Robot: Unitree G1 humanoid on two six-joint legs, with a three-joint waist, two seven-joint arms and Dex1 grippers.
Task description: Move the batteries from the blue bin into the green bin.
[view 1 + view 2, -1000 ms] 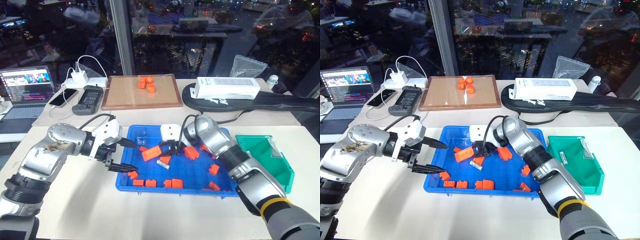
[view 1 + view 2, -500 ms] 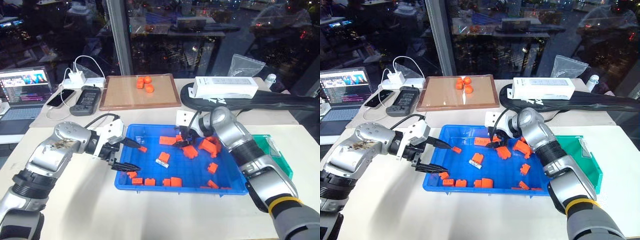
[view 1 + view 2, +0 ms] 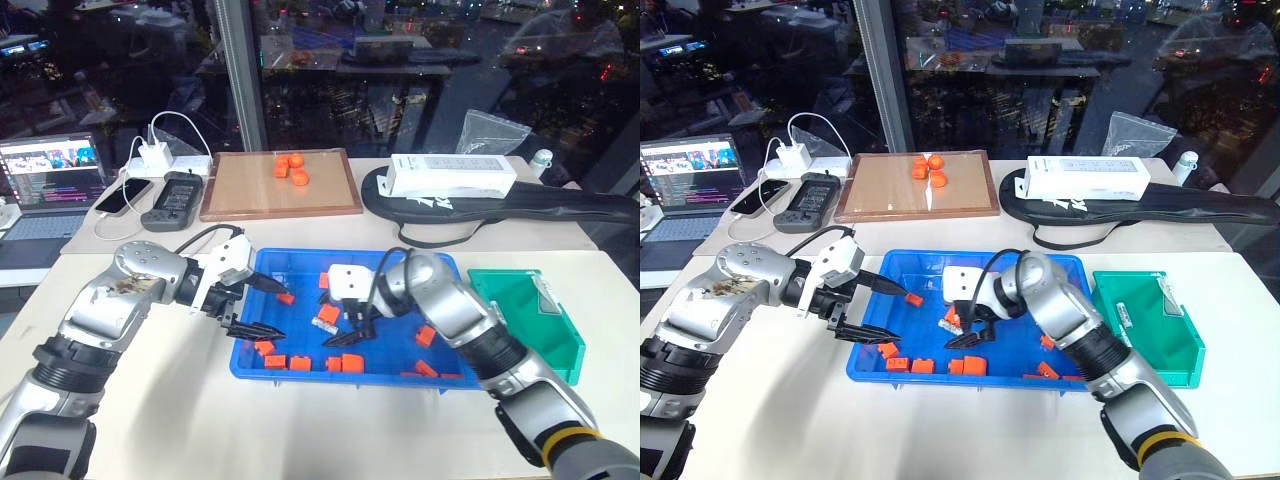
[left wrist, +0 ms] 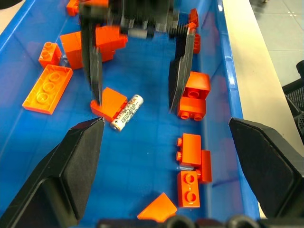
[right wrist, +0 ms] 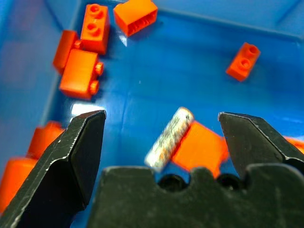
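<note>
White table before dark glass wall.

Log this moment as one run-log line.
right end effector: open over battery | left end effector: open, empty | battery: in blue bin beside orange brick

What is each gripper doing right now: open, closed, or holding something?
Left gripper: open, empty, at the blue bin's left edge.
Right gripper: open, empty, over a battery lying against an orange brick.

Both arms were silver-grey jointed shells with black cables; each white-housed wrist carried a gripper of two black pointed fingers.
</note>
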